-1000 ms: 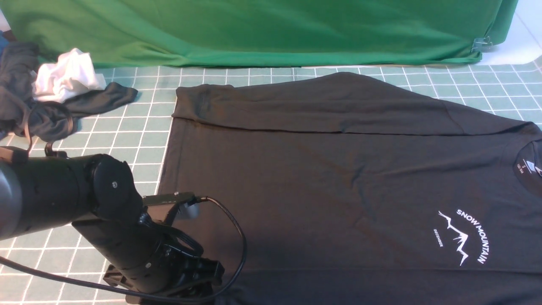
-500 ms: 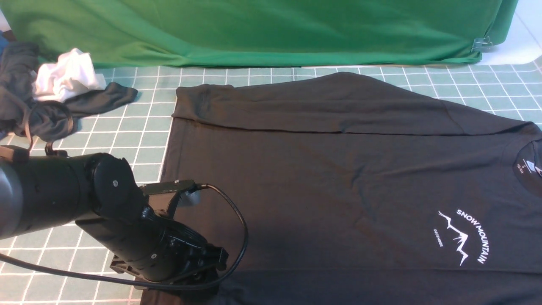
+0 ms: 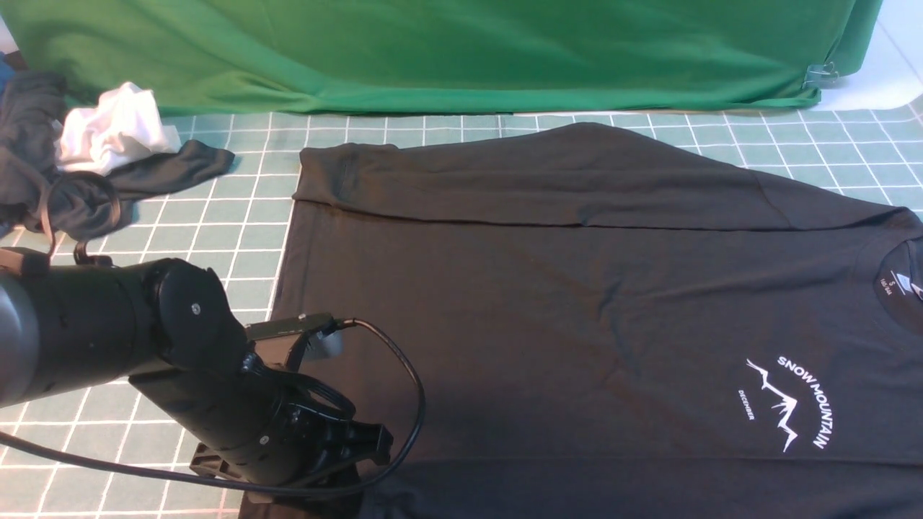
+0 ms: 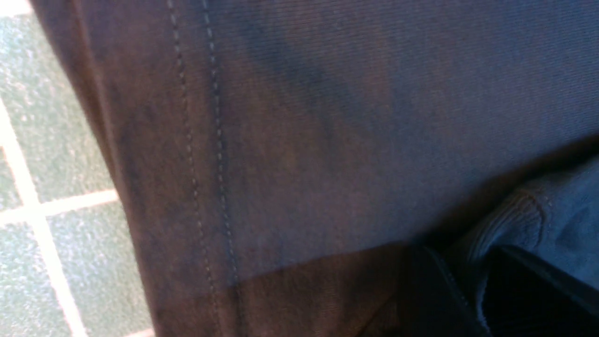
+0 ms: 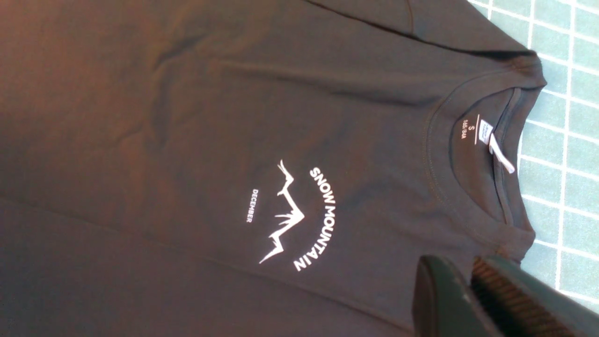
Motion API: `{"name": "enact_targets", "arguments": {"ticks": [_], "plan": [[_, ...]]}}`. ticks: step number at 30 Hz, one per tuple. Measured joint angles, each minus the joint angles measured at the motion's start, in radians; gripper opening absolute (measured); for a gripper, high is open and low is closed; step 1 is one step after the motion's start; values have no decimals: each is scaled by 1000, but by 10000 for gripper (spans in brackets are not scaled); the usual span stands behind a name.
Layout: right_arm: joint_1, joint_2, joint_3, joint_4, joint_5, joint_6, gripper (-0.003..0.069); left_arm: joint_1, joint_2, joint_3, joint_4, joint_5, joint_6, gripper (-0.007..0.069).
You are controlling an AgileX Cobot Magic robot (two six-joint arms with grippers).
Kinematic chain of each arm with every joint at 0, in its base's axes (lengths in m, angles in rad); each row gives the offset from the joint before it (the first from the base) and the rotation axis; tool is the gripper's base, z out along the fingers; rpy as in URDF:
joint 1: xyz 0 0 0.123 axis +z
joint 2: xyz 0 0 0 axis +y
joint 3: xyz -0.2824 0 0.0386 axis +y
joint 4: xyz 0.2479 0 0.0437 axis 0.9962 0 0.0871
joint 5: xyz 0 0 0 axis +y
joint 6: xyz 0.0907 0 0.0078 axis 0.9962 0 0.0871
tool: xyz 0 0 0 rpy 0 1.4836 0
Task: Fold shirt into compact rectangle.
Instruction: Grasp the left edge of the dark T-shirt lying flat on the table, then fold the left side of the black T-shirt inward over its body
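Observation:
The black shirt (image 3: 577, 303) lies spread flat on the green grid mat, collar to the right, its far sleeve folded across the body. The white "SNOW MOUNTAIN" print (image 5: 299, 215) and neck label (image 5: 486, 135) show in the right wrist view. My left gripper (image 3: 350, 472) is low at the shirt's near left hem corner. In the left wrist view it (image 4: 472, 285) has the near sleeve's cuff pinched between its dark fingers. My right gripper (image 5: 461, 271) hovers above the shoulder beside the collar, jaws together with nothing in them. The right arm is outside the front view.
A smaller dark grey garment (image 3: 43, 180) with a white cloth (image 3: 112, 133) on it lies at the back left. The green backdrop cloth (image 3: 433, 50) hangs along the far edge, held by a clip (image 3: 818, 72). A black cable (image 3: 411, 404) loops off my left wrist over the shirt.
My left arm has shifted a little right onto the near sleeve's cuff, and its jaws have closed on the fabric. The shirt's layout is unchanged.

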Motion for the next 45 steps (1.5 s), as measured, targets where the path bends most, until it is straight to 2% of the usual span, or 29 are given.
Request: {"name": "enact_targets", "arguments": {"ticks": [5,8,11,18,23,27,32,45], "plan": [[0,0,0,-1,-4,0,103,0,0,0,42,0,-6,121],[0,0,0,-2,-7,0,103,0,0,0,60,0,-8,44],[0,0,0,-2,-7,0,103,0,-1,0,62,0,-8,12],[0,0,0,-3,-7,0,103,0,-57,-53,77,19,-33,11],[0,0,0,-3,-7,0,103,0,-123,-229,158,138,-138,11],[0,0,0,-3,-7,0,103,0,-121,-319,211,166,-190,11],[0,0,0,-3,-7,1,106,14,-63,-399,287,171,-246,11],[0,0,0,-1,-7,8,124,138,221,-533,316,92,-262,11]]}}
